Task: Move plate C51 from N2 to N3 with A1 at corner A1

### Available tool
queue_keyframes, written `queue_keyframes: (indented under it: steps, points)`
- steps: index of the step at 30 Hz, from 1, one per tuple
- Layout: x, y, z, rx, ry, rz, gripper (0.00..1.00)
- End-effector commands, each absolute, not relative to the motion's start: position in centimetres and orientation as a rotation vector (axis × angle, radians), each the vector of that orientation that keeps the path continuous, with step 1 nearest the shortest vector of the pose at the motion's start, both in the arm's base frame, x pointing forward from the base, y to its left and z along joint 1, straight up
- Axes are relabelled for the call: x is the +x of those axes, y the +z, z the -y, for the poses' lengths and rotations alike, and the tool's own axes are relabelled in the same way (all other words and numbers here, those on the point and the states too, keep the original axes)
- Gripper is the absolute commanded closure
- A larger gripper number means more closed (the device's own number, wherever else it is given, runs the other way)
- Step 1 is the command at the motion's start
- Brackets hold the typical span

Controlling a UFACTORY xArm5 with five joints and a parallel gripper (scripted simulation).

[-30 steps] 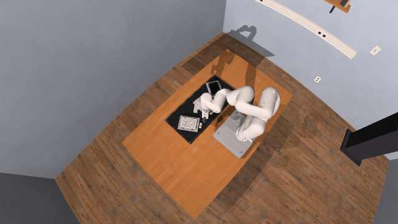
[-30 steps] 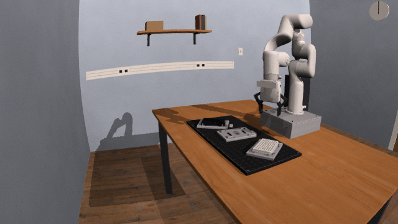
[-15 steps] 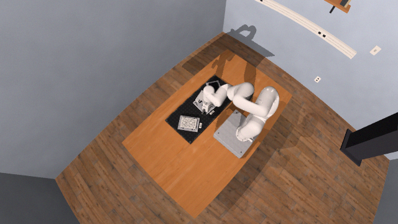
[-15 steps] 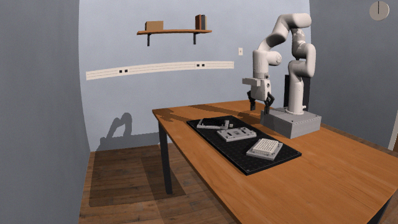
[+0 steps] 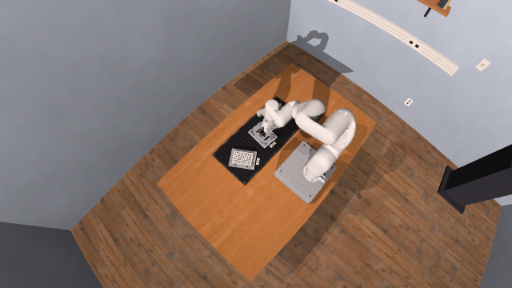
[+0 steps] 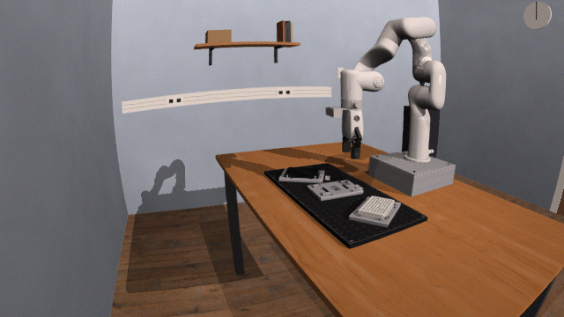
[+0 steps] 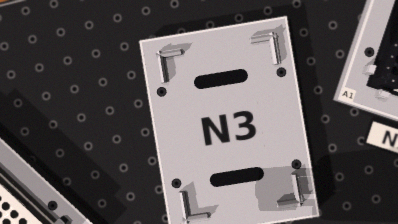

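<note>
Nest N3 [image 7: 227, 122] fills the wrist view, a grey plate with four corner locators and nothing on it. It is the middle nest on the black deck [image 6: 344, 200] and also shows in the exterior view [image 6: 336, 189]. Nest N2 with dark plate C51 [image 6: 301, 175] lies at the deck's far end. Its edge shows at the right of the wrist view [image 7: 382, 55], with an A1 mark [image 7: 348, 94] at its corner. White plate C15 [image 6: 375, 207] [image 5: 242, 158] sits on N1 at the near end. My gripper [image 6: 352, 147] hangs open and empty, high above N3.
The arm's grey base block [image 6: 411, 173] stands on the wooden table right of the deck. My arm covers N2 in the top view. A sign starting with N [image 7: 384, 136] lies beside N2. A corner of N1 with C15 [image 7: 15, 195] shows at the wrist view's lower left.
</note>
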State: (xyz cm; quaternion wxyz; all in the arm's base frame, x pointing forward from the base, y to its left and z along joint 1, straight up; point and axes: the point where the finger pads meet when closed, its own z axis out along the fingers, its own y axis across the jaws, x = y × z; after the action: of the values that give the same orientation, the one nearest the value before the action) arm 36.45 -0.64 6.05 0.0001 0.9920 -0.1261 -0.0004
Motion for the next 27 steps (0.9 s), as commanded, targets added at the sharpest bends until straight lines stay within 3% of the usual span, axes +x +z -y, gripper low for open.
queue_keyframes:
  steps: [1,8,27]
  points:
    - [37.3,6.1,1.9,3.089,0.001,0.547,0.00]
    - [38.8,6.1,5.1,3.011,0.002,0.880,0.00]
    - [42.6,6.1,12.7,3.011,0.002,0.880,0.00]
